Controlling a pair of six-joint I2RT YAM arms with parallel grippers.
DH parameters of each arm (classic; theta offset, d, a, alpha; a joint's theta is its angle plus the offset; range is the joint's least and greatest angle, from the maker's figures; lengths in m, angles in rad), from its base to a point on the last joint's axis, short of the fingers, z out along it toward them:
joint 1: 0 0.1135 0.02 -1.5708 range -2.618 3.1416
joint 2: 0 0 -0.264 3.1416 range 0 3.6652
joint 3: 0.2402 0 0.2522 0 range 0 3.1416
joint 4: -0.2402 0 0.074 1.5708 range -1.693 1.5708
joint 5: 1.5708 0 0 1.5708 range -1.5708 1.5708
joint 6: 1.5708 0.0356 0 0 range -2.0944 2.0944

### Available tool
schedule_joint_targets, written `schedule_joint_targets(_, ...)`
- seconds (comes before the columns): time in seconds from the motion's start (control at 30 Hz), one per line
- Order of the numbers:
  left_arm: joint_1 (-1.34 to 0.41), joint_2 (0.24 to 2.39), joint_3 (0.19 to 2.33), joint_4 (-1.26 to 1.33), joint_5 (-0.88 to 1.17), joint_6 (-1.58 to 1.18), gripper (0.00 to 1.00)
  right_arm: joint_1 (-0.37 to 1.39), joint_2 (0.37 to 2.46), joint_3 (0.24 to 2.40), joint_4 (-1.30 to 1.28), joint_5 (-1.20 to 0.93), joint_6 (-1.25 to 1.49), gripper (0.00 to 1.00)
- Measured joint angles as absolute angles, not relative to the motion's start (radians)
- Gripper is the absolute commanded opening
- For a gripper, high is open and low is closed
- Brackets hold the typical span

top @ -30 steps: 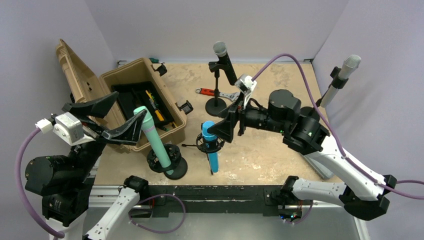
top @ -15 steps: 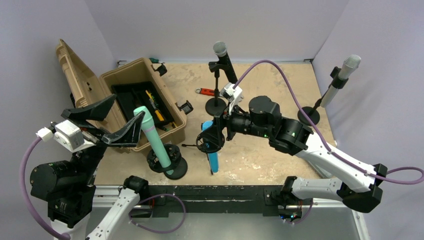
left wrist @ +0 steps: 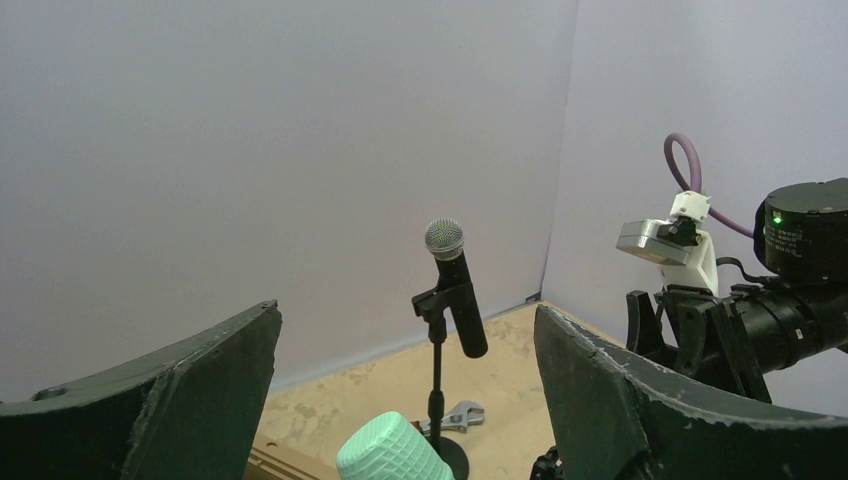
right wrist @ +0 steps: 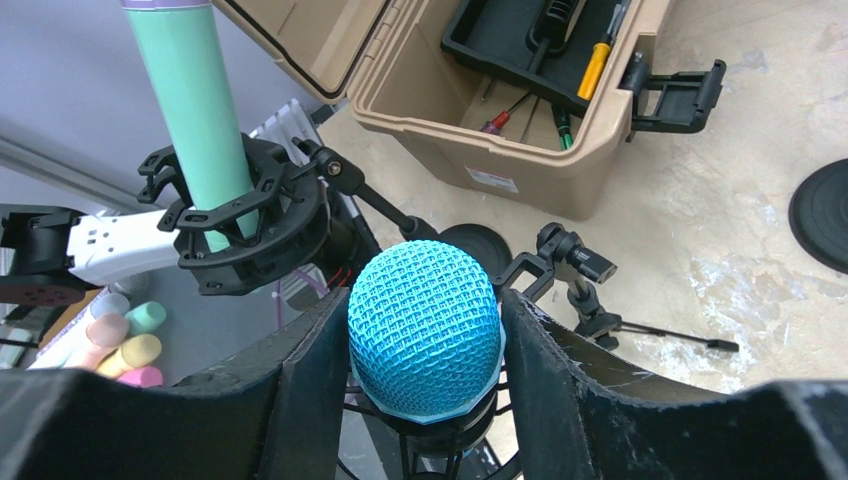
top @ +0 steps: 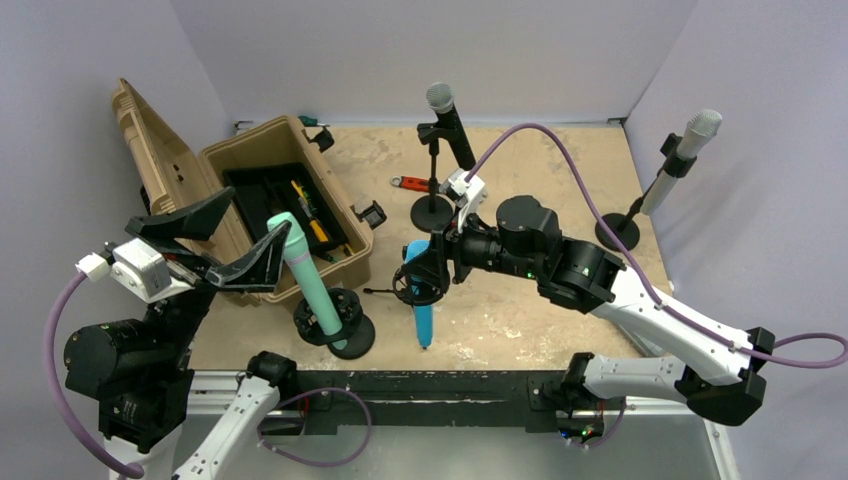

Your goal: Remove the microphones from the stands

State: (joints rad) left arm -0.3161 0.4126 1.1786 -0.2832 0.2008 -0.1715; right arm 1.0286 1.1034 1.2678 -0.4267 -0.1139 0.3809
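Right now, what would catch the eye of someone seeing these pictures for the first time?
The bright blue microphone near the table's centre, its mesh head clamped between the fingers of the right end effector. Next, the tall mint-green microphone in its black stand at front left, with the left end effector open near its head. Behind that sits an open tan toolbox.

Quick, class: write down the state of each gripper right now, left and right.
Left gripper: open, holding nothing.
Right gripper: closed on the head of the blue microphone.
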Motion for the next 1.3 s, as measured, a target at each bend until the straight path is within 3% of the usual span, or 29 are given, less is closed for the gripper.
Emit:
schedule_joint_targets(0.27, -0.315, 0.413, 1.163, -0.270, 0.201, -0.172, 0.94, 1.029, 1.108, 1.332, -0.452, -0.079, 0.366, 0.23)
schedule_joint_targets(0.53, -0.315, 0.407, 1.155, -0.270, 0.201, -0.172, 0.93, 1.029, 1.180, 1.536, -0.500, -0.032, 0.327, 0.15)
schedule_joint_targets(0.73, -0.315, 0.398, 1.153, -0.269, 0.201, -0.172, 0.93, 1.029, 1.256, 1.731, -0.558, 0.037, 0.292, 0.00)
schedule_joint_targets(1.07, -0.315, 0.398, 1.153, -0.265, 0.203, -0.173, 0.93, 1.032, 1.302, 1.947, -0.570, 0.181, 0.239, 0.00)
schedule_joint_targets(1.3, -0.315, 0.398, 1.152, -0.255, 0.206, -0.175, 0.93, 1.033, 1.191, 1.896, -0.500, 0.493, 0.160, 0.00)
